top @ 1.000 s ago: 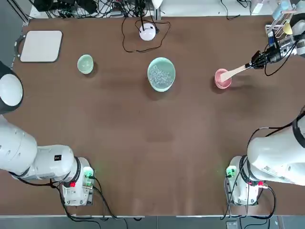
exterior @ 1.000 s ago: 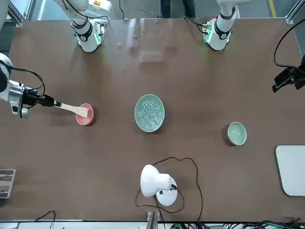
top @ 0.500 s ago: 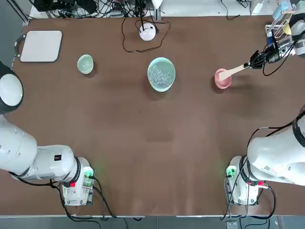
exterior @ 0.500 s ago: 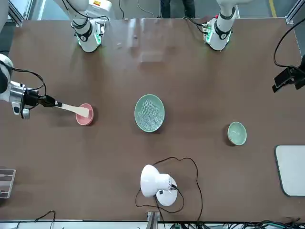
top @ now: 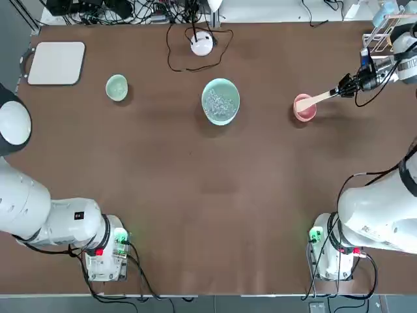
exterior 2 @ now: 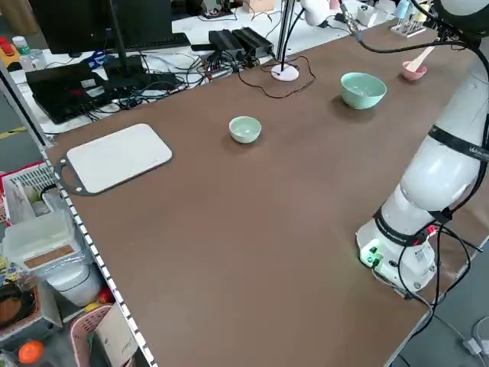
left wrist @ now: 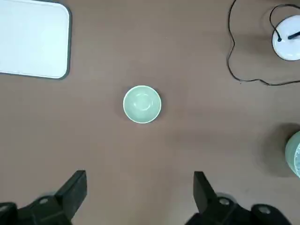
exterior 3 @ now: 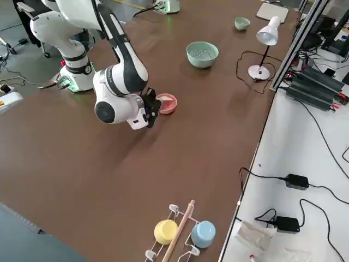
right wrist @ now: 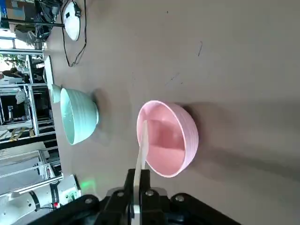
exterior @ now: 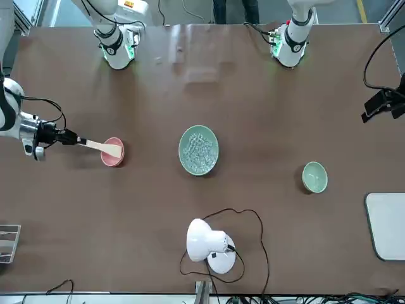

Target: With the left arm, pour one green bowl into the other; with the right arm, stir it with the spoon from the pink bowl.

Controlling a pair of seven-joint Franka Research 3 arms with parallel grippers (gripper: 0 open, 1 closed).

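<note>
**Spoon pinched at pink bowl, release pending**

Large green bowl with crumbly bits sits well away from right gripper. Pink bowl lies just beyond its fingertips. Spoon, handle end pinched, paddle in bowl: likely light and stiff. Left gripper spread above small green bowl. Paddle tip hard to make out.

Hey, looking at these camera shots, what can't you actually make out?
- Small green bowl: any contents are too faint to tell in the left wrist view.
- Left claw: outside the top view; only its open fingers show in its own wrist view.
- Spoon paddle end: edge-on in the right wrist view, so whether it touches the pink bowl is unclear.
- Right claw: finger contact too small in the top view.
</note>
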